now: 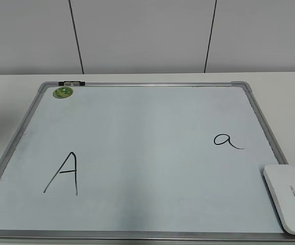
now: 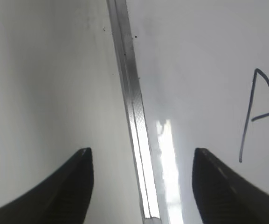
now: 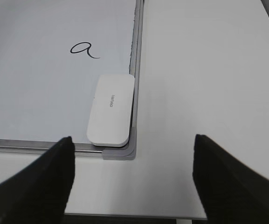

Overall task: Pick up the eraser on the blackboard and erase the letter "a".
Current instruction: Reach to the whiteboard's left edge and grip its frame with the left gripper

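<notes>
The blackboard (image 1: 137,127) is a white board with a silver frame, lying flat on the table. The white eraser (image 1: 289,197) lies in its near right corner and also shows in the right wrist view (image 3: 111,108). The small letter "a" (image 1: 227,140) sits up and left of the eraser, seen also in the right wrist view (image 3: 84,49). My right gripper (image 3: 133,161) is open and empty, above the table in front of that corner. My left gripper (image 2: 142,175) is open and empty, held well above the table by the board's left frame (image 2: 130,93).
A large capital "A" (image 1: 63,173) is drawn at the board's near left, seen also in the left wrist view (image 2: 262,112). A green sticker (image 1: 63,92) and a black clip (image 1: 71,83) sit at the far left corner. The table's front edge (image 3: 125,215) lies under the right gripper.
</notes>
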Robot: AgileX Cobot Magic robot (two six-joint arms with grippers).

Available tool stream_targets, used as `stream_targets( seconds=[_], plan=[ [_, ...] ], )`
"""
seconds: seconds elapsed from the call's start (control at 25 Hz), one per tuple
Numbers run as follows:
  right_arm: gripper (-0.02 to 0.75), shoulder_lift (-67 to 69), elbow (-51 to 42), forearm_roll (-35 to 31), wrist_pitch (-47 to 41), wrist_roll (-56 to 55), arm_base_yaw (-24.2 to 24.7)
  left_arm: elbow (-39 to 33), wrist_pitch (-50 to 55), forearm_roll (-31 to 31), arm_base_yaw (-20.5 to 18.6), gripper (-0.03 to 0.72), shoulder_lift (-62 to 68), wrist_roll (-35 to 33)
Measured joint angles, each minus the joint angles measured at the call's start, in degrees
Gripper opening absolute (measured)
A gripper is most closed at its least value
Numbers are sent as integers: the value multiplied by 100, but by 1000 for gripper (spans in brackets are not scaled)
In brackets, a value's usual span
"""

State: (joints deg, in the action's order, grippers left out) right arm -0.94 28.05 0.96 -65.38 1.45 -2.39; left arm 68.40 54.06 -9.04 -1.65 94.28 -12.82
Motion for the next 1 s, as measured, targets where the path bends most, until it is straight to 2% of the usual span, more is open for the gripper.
stream_targets(
  seconds=[0.2, 0.52, 0.68, 1.0],
  plan=[
    [587, 0, 0, 0, 0, 0, 0, 416, -12, -458, -197, 475, 830, -445],
    [587, 0, 0, 0, 0, 0, 0, 1237, 120, -724, -342, 470, 1833, -611],
    [587, 0, 0, 0, 0, 0, 0, 1587, 193, -749, -480, 437, 2194, -661],
    [587, 0, 0, 0, 0, 0, 0, 1753, 228, -920, -548, 414, 2611, -882]
  ],
)
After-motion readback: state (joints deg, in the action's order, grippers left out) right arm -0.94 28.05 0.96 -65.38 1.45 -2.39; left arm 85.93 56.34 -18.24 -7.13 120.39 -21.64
